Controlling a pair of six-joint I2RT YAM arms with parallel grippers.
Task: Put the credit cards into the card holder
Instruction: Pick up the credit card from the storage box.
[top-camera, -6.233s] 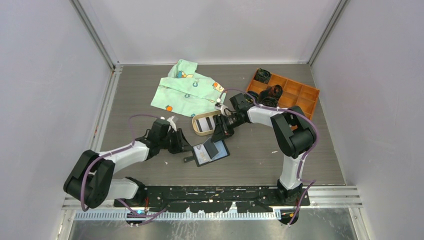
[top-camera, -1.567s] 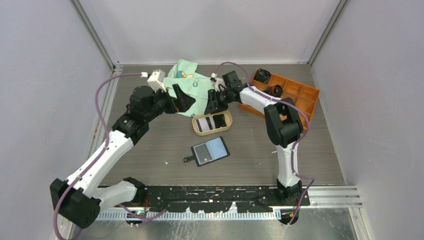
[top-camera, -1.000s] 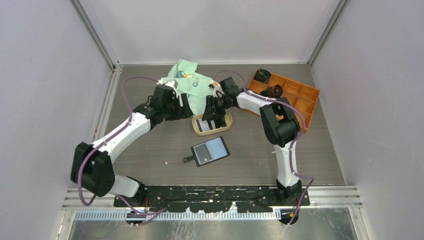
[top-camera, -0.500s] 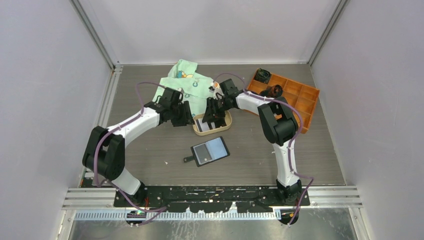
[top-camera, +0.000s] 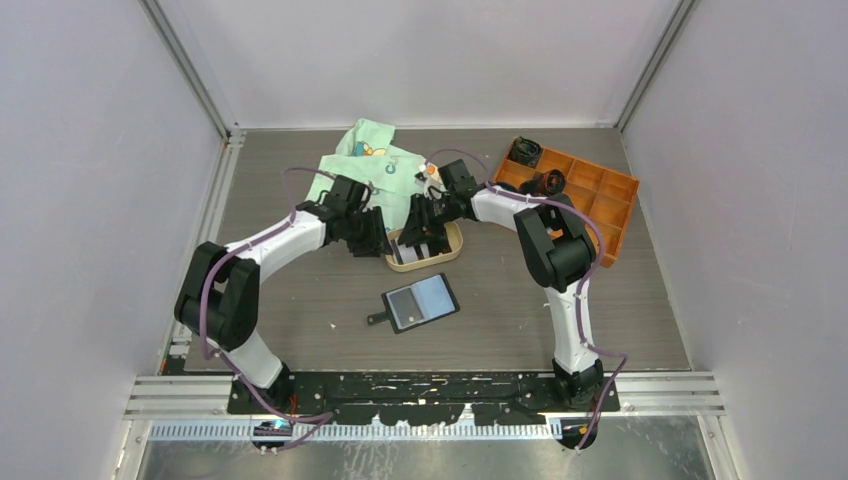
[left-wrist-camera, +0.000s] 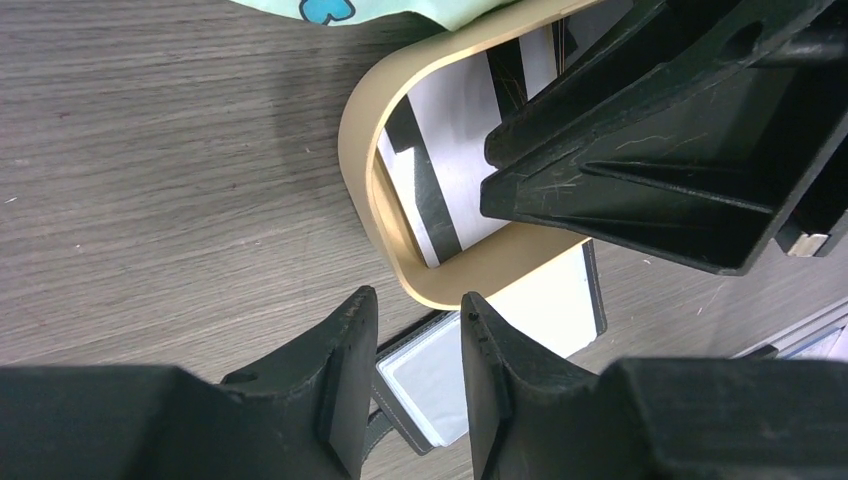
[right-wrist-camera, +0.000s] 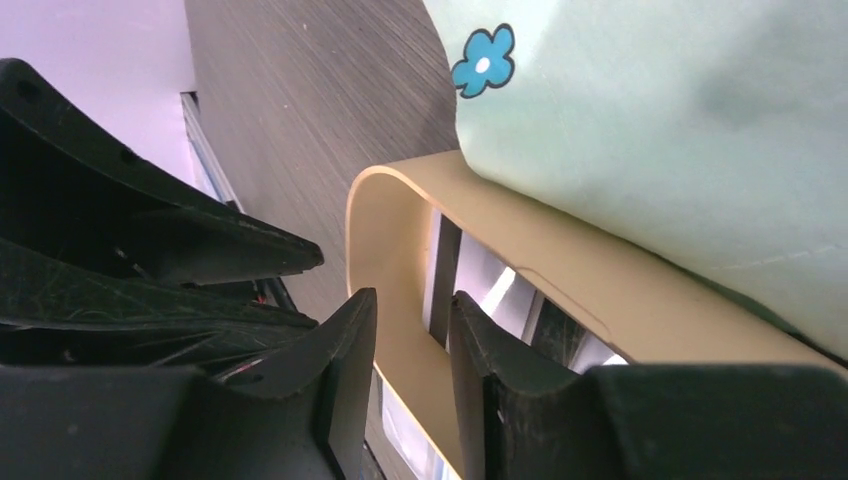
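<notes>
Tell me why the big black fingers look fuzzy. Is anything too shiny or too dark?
Left wrist view: the fingers sit very close to the lens, so they look soft, while the table grain is crisp; the tray throws a faint shadow beside it. Right wrist view: a bright glint streaks the card in the tray. Top view: even light, with only soft shadows.

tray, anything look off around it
The cloth sits against, perhaps over, the far rim of the tray, crowding it. The left claw and right claw both press in on the tray at once, close together by the cards. Nothing looks spilled or damaged.
</notes>
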